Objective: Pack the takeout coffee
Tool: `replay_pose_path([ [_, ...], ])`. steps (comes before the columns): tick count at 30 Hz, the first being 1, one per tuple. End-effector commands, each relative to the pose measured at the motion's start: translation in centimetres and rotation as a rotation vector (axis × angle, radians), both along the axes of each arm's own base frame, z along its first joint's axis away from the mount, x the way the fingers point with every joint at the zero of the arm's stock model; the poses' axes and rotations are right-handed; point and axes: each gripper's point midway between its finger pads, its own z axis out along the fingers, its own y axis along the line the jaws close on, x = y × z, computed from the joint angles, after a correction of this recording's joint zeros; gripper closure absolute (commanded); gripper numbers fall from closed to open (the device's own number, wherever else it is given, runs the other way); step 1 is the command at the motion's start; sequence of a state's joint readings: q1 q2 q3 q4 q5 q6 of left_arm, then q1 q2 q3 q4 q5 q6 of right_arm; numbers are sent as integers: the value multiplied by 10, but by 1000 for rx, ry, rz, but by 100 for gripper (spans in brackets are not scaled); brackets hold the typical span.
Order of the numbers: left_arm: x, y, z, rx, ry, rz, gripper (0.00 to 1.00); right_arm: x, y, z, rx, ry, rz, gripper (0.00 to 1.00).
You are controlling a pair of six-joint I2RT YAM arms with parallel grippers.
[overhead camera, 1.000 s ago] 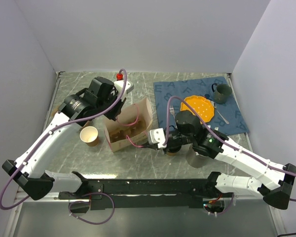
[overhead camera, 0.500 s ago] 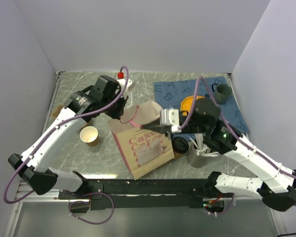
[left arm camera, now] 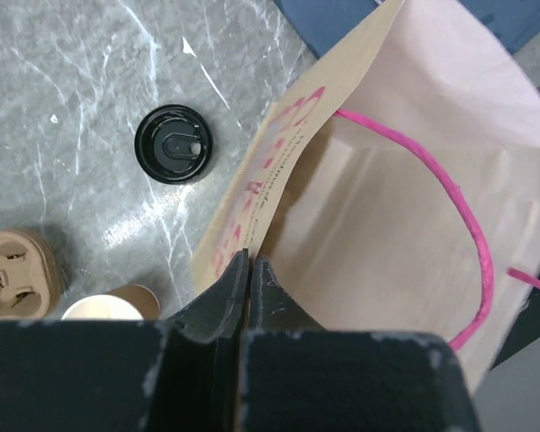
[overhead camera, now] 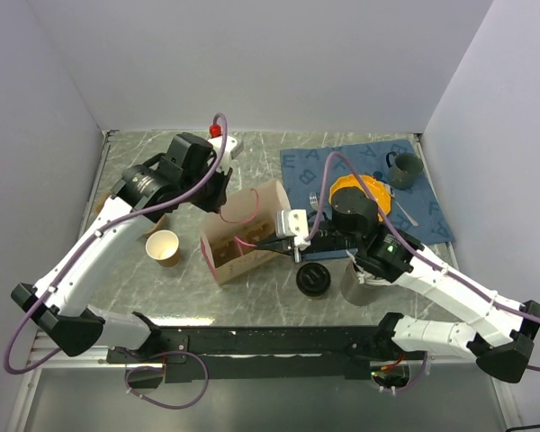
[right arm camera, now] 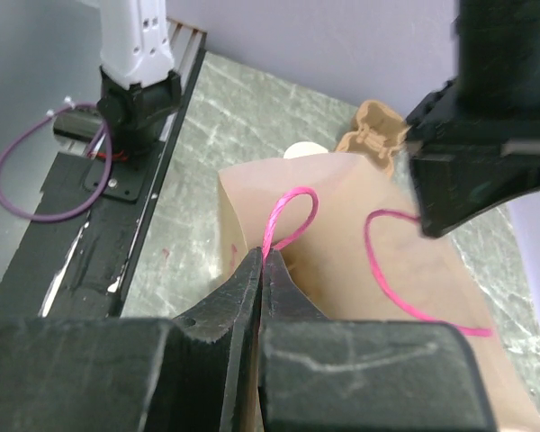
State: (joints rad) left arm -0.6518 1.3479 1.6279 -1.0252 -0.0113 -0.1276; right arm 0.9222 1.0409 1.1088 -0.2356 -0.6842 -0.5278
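The left gripper (left arm camera: pixel 249 263) is clamped shut on one rim of the paper bag (overhead camera: pixel 252 211). The right gripper (right arm camera: pixel 259 263) pinches the pink handle at the opposite rim, so the bag's mouth gapes. The takeout coffee (overhead camera: pixel 313 279) stands outside, just beside the bag's near right corner.

Your clutter: paper bag (overhead camera: pixel 238 247) tilted at centre, pink handles. Open cup (overhead camera: pixel 163 247) left of bag, cardboard carrier (left arm camera: pixel 18 270) near cup. Blue mat (overhead camera: pixel 306 171) upper right carries orange plate (overhead camera: pixel 373 187), green mug (overhead camera: pixel 404 169), fork (overhead camera: pixel 312 200). Grey canister (overhead camera: pixel 351 290) lower right.
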Motion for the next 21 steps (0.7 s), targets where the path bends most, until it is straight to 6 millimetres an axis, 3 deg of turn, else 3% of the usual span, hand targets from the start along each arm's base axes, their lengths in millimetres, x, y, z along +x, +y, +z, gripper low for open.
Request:
replay_pose_path([
  [1,-3,-1,36,-80,-98,-17,99,-5,-4,-7,9,-26,26,100],
  [4,-2,-1,39,-86,-122,-25,99,-3,-4,-20,-9,-30,17,100],
  [6,-4,-1,26,-76,-98,-20,99,2,-3,-33,-37,-25,1,100],
  [8,-5,0,25,-70,-83,-16,99,7,-2,-24,-33,-51,-17,100],
  [10,-3,8,18,-38,-82,21,99,17,5,32,41,-126,-27,100],
  [11,-3,10,15,-31,-77,29,99,29,17,43,31,-139,-27,100],
  [12,-2,12,15,-19,-83,27,99,29,14,100,100,-187,-33,100],
  [14,2,14,21,-15,-102,45,99,38,18,130,177,-194,-57,100],
  [16,4,13,28,-30,-118,56,99,37,23,125,215,-154,-39,100],
  [17,5,13,29,-32,-124,58,99,37,23,115,200,-137,-36,100],
  [18,6,13,30,-36,-129,66,99,36,27,88,157,-90,-30,100],
  [20,5,17,32,-33,-142,75,99,23,23,81,181,-73,-6,100],
  [21,4,18,33,-36,-146,73,99,21,23,61,163,-49,1,100],
])
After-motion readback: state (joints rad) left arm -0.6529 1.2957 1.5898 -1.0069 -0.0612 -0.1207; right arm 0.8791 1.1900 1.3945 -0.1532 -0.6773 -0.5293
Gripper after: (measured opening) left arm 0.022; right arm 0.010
